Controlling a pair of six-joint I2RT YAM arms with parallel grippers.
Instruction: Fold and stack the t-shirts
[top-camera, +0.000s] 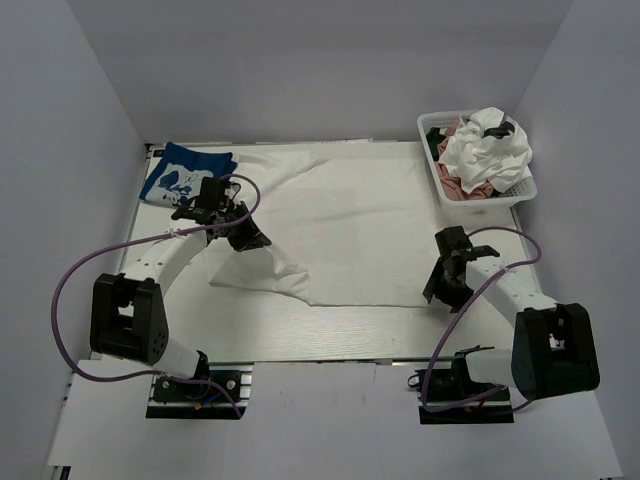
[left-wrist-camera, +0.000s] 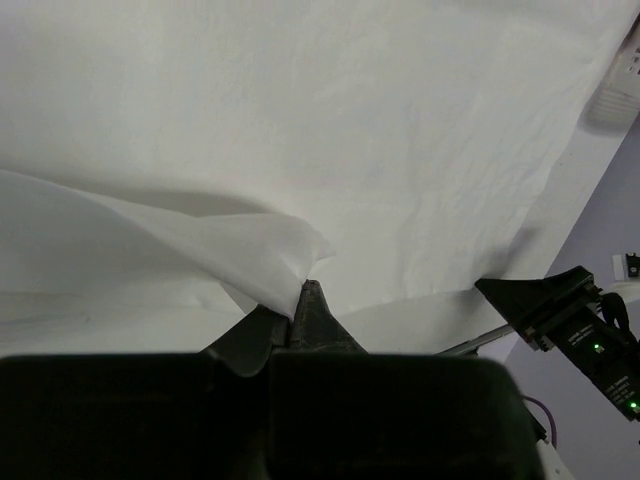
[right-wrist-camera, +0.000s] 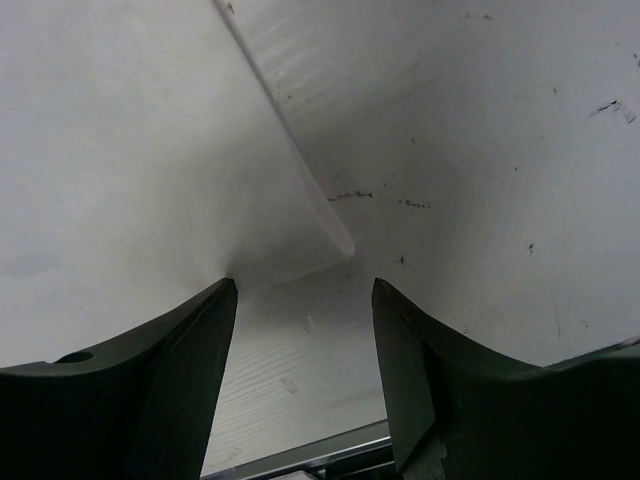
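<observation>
The edge of the white t-shirt (top-camera: 350, 215) is pinched in the left pincer (left-wrist-camera: 308, 292); the right pincer (right-wrist-camera: 305, 295) is spread. The fold should be drawn across evenly.

The pale wood-grain desk (top-camera: 340, 335) is largely covered by a large white t-shirt (top-camera: 350, 215), spread flat save for its raised near-left edge. A blue t-shirt (top-camera: 180, 172) with a white graphic is laid at the far-left corner; a white mesh basket (top-camera: 478, 201) is set at the far-right corner.
</observation>
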